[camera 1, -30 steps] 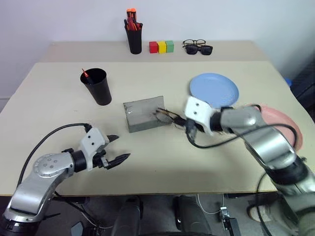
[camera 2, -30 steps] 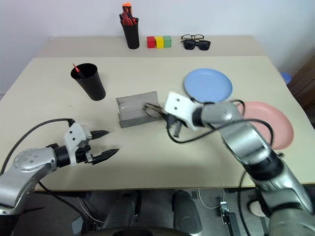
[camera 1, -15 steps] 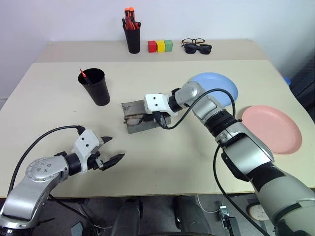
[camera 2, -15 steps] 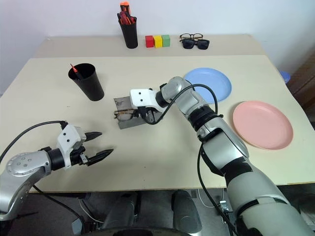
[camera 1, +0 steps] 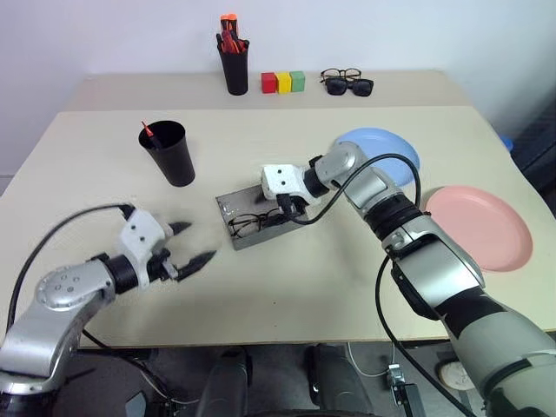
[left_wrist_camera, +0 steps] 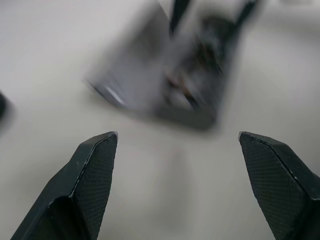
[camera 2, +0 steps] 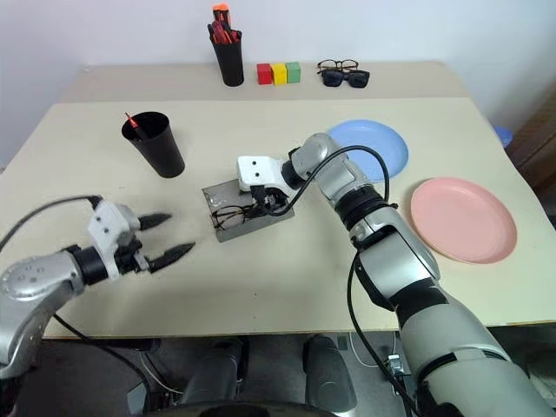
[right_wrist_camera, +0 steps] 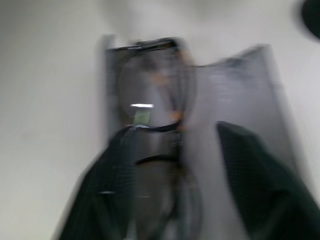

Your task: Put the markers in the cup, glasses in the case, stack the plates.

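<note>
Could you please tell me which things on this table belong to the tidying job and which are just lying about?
Belonging to the job:
- black cup with a red marker in it
- wire glasses lying in the open grey case
- blue plate
- pink plate

Just lying about:
- pen holder
- three coloured blocks
- sunglasses

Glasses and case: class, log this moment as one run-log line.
glasses: lying in open case | right gripper: open, above case | left gripper: open, empty | plates: unstacked
</note>
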Action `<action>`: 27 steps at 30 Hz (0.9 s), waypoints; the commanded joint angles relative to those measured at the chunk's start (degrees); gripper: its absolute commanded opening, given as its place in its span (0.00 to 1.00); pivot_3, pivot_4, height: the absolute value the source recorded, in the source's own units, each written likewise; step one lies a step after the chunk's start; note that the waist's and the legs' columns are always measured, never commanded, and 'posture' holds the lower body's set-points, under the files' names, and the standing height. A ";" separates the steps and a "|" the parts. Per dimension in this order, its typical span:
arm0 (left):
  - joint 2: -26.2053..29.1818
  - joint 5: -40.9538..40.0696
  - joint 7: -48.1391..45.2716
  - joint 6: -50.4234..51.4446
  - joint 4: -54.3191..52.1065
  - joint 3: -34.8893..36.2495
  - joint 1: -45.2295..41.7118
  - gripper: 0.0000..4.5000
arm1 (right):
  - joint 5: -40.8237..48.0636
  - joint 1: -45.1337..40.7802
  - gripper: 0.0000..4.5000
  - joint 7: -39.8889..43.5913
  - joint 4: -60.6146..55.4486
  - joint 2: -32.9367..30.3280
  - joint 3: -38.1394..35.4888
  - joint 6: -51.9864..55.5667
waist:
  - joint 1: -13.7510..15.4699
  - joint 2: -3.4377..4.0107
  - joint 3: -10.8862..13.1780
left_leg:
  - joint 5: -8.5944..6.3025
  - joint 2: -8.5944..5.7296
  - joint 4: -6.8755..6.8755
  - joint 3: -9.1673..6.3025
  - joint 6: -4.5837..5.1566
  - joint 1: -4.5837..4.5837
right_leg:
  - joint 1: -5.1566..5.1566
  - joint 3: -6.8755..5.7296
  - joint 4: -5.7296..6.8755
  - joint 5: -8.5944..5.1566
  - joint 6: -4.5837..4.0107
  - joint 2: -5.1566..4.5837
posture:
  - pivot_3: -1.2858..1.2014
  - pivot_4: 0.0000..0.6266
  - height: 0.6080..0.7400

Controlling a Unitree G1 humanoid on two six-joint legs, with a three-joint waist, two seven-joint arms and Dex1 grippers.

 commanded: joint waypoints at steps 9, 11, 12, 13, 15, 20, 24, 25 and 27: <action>-9.92 6.39 12.40 12.78 17.87 -14.61 -31.64 0.27 | 6.74 20.17 0.55 -6.23 -41.64 -10.07 -11.37 14.06 | 1.25 -0.05 -0.02 | 0.01 -0.06 0.10 -0.04 -0.01 -0.04 | 0.07 -0.02 0.01 0.02 0.06 -0.02 | 0.52 0.24 1.00; -14.20 7.07 14.24 16.18 26.04 -16.00 -38.94 0.27 | 7.37 27.13 0.55 -9.27 -51.79 -11.57 -13.50 19.07 | 1.38 -0.05 -0.02 | 0.01 -0.05 0.11 -0.02 -0.01 -0.06 | 0.02 -0.01 0.01 0.01 0.06 -0.01 | 0.52 0.24 1.00; -16.36 6.29 14.86 18.66 30.83 -15.24 -42.46 0.27 | 7.72 30.29 0.55 -11.14 -56.46 -11.93 -14.57 22.40 | 1.42 -0.05 -0.02 | 0.01 -0.06 0.11 -0.06 -0.01 -0.08 | 0.03 -0.04 0.04 0.00 0.07 0.00 | 0.52 0.24 1.00; -17.64 6.11 15.20 19.60 34.79 -14.53 -44.90 0.27 | 8.00 32.71 0.55 -12.83 -60.19 -11.95 -15.32 25.58 | 1.41 -0.05 -0.02 | 0.01 -0.06 0.13 -0.07 -0.01 -0.09 | 0.03 -0.04 0.04 0.00 0.07 0.01 | 0.52 0.24 1.00; -18.47 8.58 14.83 17.29 43.14 -15.55 -48.98 0.27 | 8.04 38.02 0.55 -15.63 -67.29 -12.62 -16.28 30.61 | 0.75 -0.05 -0.02 | 0.01 -0.06 0.16 -0.06 -0.01 -0.09 | 0.03 -0.03 0.04 0.00 0.08 0.00 | 0.52 0.24 1.00; -18.54 11.47 8.90 14.82 57.99 -18.18 -55.40 0.27 | 8.04 45.86 0.55 -20.59 -78.05 -13.62 -16.13 38.28 | -0.16 -0.05 -0.03 | 0.02 -0.06 0.14 -0.05 -0.01 -0.06 | 0.02 -0.01 0.05 -0.01 0.08 0.01 | 0.52 0.24 1.00; -15.96 14.03 0.33 14.68 61.28 -22.77 -56.31 0.27 | 8.19 46.52 0.55 -23.43 -80.00 -13.40 -15.51 41.02 | -0.13 -0.05 -0.02 | 0.02 -0.06 0.14 -0.04 -0.02 -0.07 | 0.02 -0.02 0.06 -0.01 0.08 0.01 | 0.52 0.24 1.00; -15.17 14.52 -1.66 14.41 61.07 -23.70 -56.03 0.27 | 8.34 46.45 0.55 -23.93 -80.15 -13.39 -15.43 41.44 | -0.10 -0.06 -0.02 | 0.02 -0.06 0.13 -0.04 -0.02 -0.06 | 0.02 -0.02 0.05 -0.01 0.08 0.00 | 0.52 0.24 1.00; -14.01 14.75 -4.51 13.92 59.76 -24.33 -55.36 0.27 | 8.55 46.23 0.55 -24.64 -80.24 -13.55 -15.24 41.87 | 0.00 -0.06 -0.02 | 0.02 -0.06 0.13 -0.04 -0.02 -0.08 | 0.03 -0.02 0.04 -0.01 0.08 0.00 | 0.52 0.24 1.00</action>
